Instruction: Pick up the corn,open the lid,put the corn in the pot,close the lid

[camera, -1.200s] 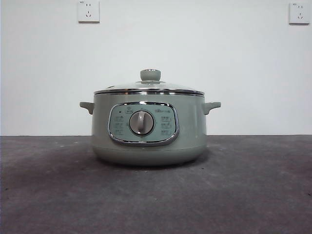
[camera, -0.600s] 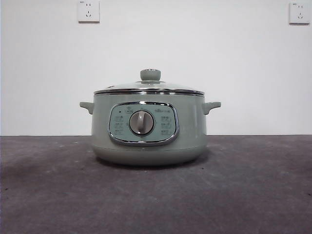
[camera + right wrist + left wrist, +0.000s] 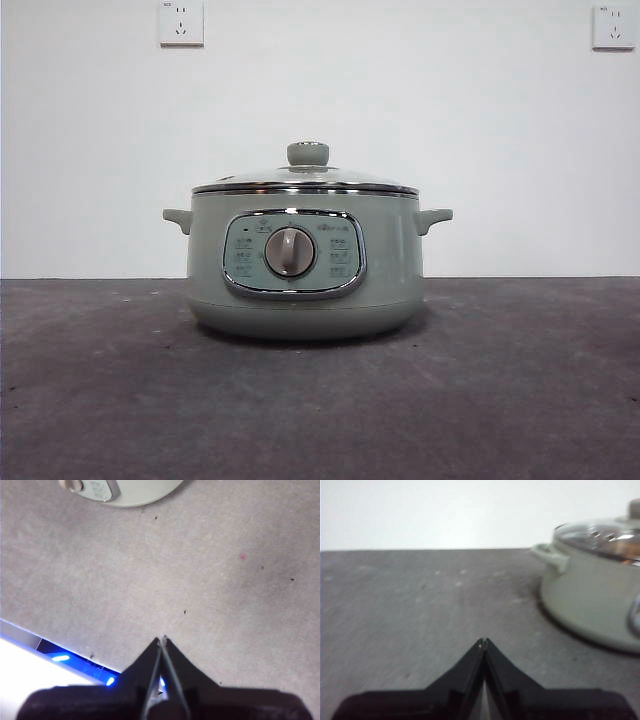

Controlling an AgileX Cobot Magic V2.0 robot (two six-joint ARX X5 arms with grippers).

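The lid (image 3: pixel 306 180) is sitting squarely on the pot (image 3: pixel 305 262), with something orange, likely the corn (image 3: pixel 623 550), showing through the glass, so the task looks essentially finished. The left gripper (image 3: pixel 483 641) is still moving over the table (image 3: pixel 500 400) and the right gripper is waiting over it, both with jaws pressed together and holding nothing.

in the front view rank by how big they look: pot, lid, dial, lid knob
1. pot
2. lid, as wide as the pot but much flatter
3. dial
4. knob, only slightly smaller than the dial, so that order is close
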